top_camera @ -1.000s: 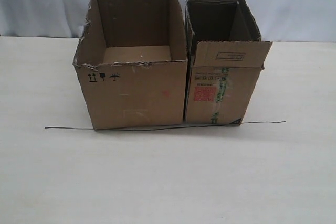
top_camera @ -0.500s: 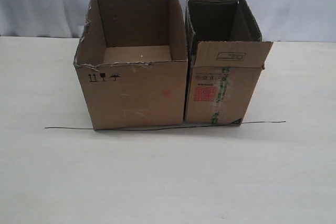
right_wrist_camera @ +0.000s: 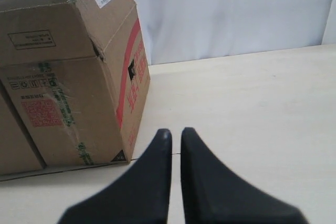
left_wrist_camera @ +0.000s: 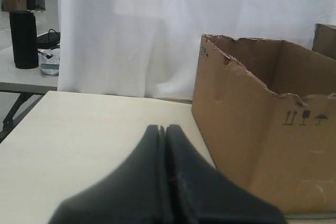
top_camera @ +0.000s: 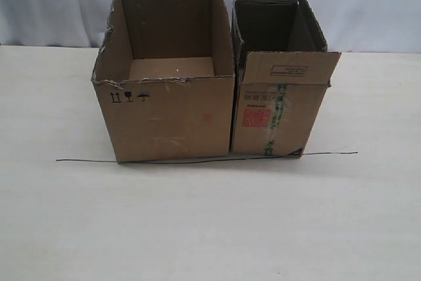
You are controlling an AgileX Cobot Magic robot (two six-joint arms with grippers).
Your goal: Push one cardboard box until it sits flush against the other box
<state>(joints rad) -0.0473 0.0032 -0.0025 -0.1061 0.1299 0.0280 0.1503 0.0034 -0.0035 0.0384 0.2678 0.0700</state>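
left hand (left_wrist_camera: 161, 129) closed, right hand (right_wrist_camera: 176, 132) slightly parted, both empty

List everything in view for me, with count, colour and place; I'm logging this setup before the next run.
cardboard box: 1, brown, torn rim, open and empty, on the table left of centre.
the other box: 1, brown, narrower and taller, red-orange label and green tape on its front, right against the first box's right side.
thin wire: 1, dark, lying on the table along the front bases of both boxes.
table: 1, pale cream, under everything.
curtain: 1, white, behind the table.
left gripper: 1, black, shut, off the wide box's left.
right gripper: 1, black, slightly open, off the tall box's right.
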